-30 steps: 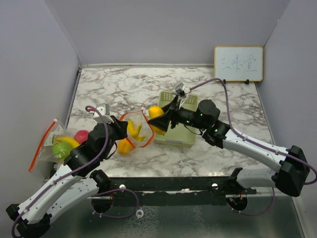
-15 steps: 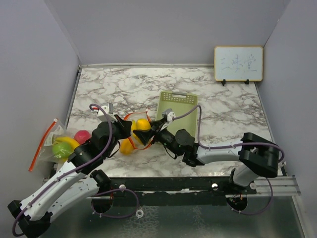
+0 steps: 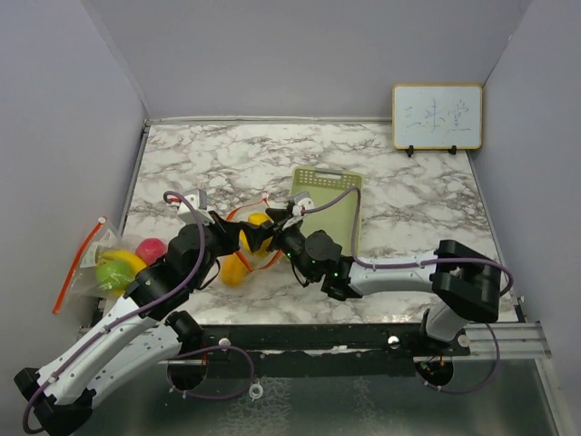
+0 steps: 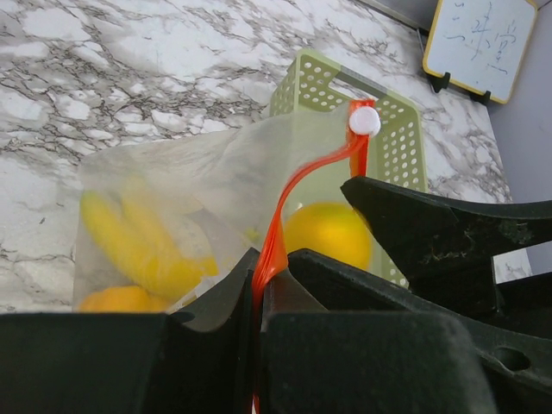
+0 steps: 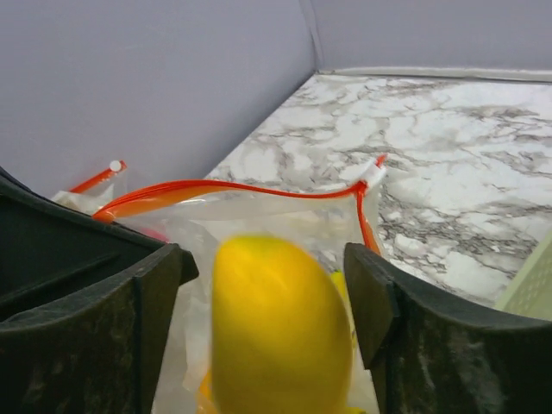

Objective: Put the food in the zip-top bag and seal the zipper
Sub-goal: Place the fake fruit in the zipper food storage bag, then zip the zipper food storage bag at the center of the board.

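Orange-edged clear bag [image 3: 238, 263] lies near the middle of the marble table [image 3: 227, 163] in the top view; the left gripper [image 3: 234, 238] is at its mouth; the right gripper [image 3: 264, 236] comes in from 3 o'clock with a yellow fruit [image 3: 260, 221] at its tips, right over the mouth; a green basket [image 3: 334, 204] sits at 3 o'clock of the bag; at 9 o'clock a second bag [image 3: 86, 263] holds a lime [image 3: 113, 273] and a red apple [image 3: 149, 248]; a white board [image 3: 437, 116] stands at 1 o'clock.

Left wrist view: the left gripper [image 4: 261, 280] is pinched tight on the bag's orange zipper strip [image 4: 267, 254]; bananas [image 4: 138, 241] lie inside the bag [image 4: 198, 172]; the yellow fruit [image 4: 328, 233] is at 3 o'clock of the strip, with the basket [image 4: 392, 142] behind it.

Right wrist view: the right gripper [image 5: 263, 259] has its jaws wide apart; the yellow fruit [image 5: 272, 336] sits between them, blurry, with a gap on each side, so nothing squeezes it; the bag [image 5: 276, 216] is just behind it, mouth open.
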Available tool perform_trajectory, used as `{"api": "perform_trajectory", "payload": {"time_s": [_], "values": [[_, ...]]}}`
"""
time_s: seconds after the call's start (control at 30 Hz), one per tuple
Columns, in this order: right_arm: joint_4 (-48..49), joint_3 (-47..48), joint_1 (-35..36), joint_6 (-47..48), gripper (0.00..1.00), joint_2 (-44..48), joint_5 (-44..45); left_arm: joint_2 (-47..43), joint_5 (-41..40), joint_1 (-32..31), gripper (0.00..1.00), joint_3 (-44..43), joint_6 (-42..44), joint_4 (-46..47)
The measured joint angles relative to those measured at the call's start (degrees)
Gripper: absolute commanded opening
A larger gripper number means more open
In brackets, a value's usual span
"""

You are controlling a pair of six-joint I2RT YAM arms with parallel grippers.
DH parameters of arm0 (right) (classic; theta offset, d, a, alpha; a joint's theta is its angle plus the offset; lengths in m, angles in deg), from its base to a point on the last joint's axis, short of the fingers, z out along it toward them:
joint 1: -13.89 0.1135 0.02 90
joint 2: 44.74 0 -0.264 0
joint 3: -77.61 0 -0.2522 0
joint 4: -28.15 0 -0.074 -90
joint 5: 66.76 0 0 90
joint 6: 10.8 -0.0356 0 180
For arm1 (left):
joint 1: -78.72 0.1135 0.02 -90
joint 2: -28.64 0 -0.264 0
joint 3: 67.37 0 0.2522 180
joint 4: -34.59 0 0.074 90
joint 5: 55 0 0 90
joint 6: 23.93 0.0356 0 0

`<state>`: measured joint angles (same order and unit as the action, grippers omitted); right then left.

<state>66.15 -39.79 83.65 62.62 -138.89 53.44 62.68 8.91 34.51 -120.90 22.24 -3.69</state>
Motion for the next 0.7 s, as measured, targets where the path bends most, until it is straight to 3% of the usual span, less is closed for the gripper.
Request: {"api": "perform_trajectory", "payload": {"time_s": [0.07,0.13,0.17,0.4,0.7], "values": [[-3.2,0.3,0.0,0.0,0.82,1.0,0.3,0.0,0.0,0.0,0.00,0.0,0.0,0.0],[-6.6,0.5,0.0,0.3,0.99,2.9,0.4,0.0,0.0,0.0,0.00,0.1,0.0,0.0],[-8.7,0.7,0.0,0.4,1.00,4.3,0.4,0.0,0.0,0.0,0.00,0.1,0.0,0.0],[-19.7,4.7,-0.1,-1.2,0.99,10.3,4.7,0.0,0.0,0.0,0.00,0.2,0.0,0.2],[-48.4,30.8,-4.3,-13.8,0.91,2.1,8.9,-0.5,0.2,0.0,0.00,1.2,0.0,1.7]]}}
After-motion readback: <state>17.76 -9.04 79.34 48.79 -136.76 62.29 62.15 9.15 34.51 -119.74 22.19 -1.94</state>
